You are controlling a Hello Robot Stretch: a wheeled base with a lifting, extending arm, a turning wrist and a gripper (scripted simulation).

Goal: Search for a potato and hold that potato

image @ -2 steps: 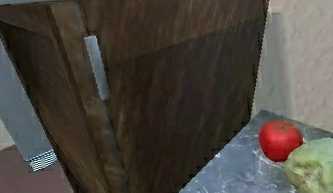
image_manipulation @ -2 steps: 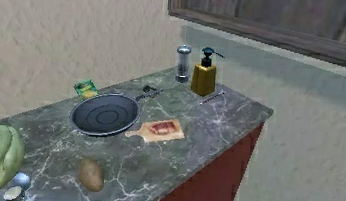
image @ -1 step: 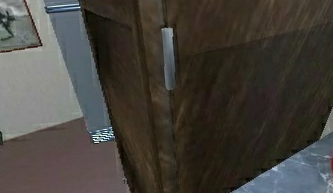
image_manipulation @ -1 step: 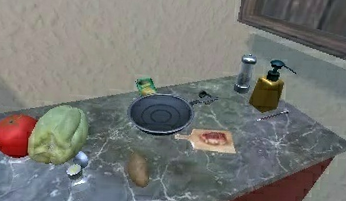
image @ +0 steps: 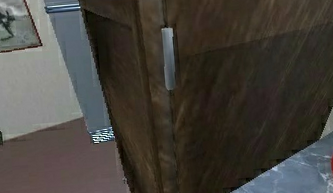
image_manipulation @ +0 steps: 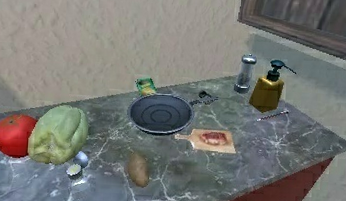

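Marble counter (image_manipulation: 278, 147), oval brown potato (image_manipulation: 137, 169), round pan (image_manipulation: 161, 115)

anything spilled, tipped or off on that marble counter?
Nothing stands out. On the grey marble counter the yellow pump bottle and silver shaker stand upright, the black round pan sits flat and the brown oval potato lies whole. No spills.

Brown oval potato (image_manipulation: 138, 169) lies on the marble countertop (image_manipulation: 278, 145).
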